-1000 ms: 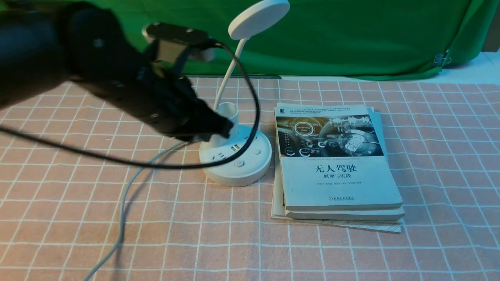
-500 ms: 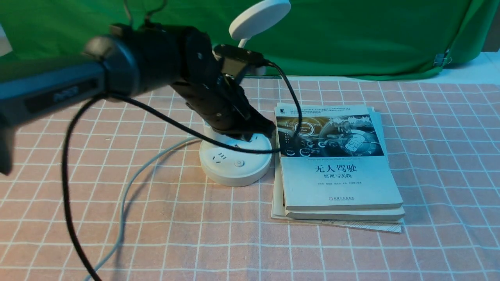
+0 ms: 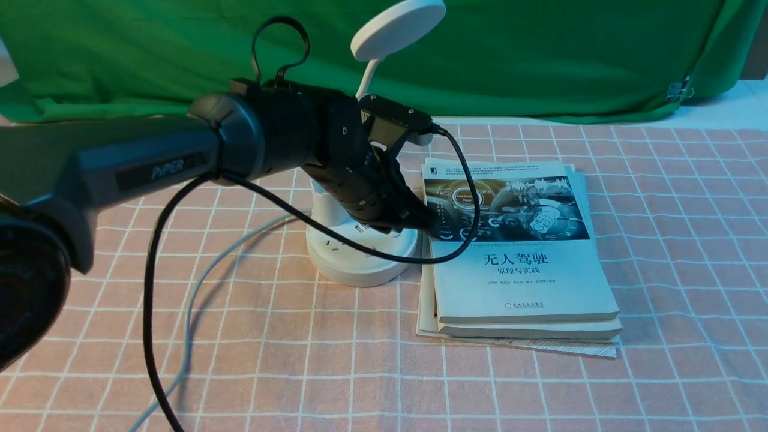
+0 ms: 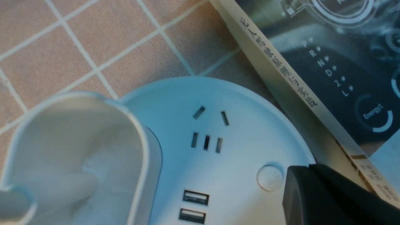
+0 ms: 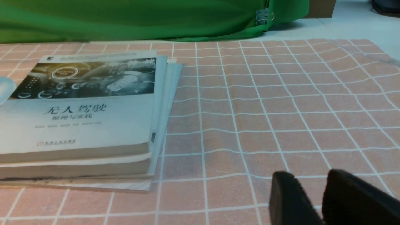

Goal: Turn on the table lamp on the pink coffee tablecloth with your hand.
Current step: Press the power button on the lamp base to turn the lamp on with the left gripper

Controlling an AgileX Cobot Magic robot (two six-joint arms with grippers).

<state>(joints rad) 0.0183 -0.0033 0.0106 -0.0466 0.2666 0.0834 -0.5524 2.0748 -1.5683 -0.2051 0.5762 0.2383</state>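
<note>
The white table lamp stands on the pink coffee tablecloth [image 3: 252,360], with its disc head [image 3: 398,28] up high and its round base [image 3: 351,264] below. My left gripper [image 3: 423,222] is shut and empty, its tip low over the right edge of the base, next to the books. In the left wrist view the gripper tip [image 4: 307,170] sits right beside a round button [image 4: 268,178] on the base [image 4: 237,156]; contact cannot be told. The pen-holder cup [image 4: 78,150] is empty. My right gripper [image 5: 311,179] is open and empty, low over the cloth.
A stack of books [image 3: 516,282] lies against the right side of the lamp base, and also shows in the right wrist view [image 5: 78,122]. The lamp's grey-white cord [image 3: 195,300] runs left and forward. A green backdrop cloth [image 3: 540,60] hangs behind.
My left arm has swung right and down, from beside the pen-holder cup across the base to its right edge near the books. The lamp and books have not moved.
</note>
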